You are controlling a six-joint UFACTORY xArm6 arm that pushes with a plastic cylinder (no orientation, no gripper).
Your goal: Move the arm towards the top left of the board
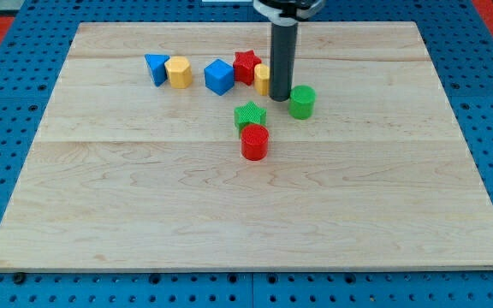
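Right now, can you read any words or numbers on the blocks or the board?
None: no words, numbers, labels or signs show anywhere.
The wooden board is plain.
The blocks, like the red cylinder and blue cube, are bare.
My tip sits just left of the green cylinder.

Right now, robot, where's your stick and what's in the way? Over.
My tip down mid-board, just left of green cylinder. Top-left corner of board not reached. Red star, blue cube, yellow heart en route.

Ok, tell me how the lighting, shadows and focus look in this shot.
Camera view: even, soft light with no glare on the wooden board; only faint shadows under the blocks, such as the red cylinder; my tip and the green cylinder are sharp; the arm above the rod is cropped.
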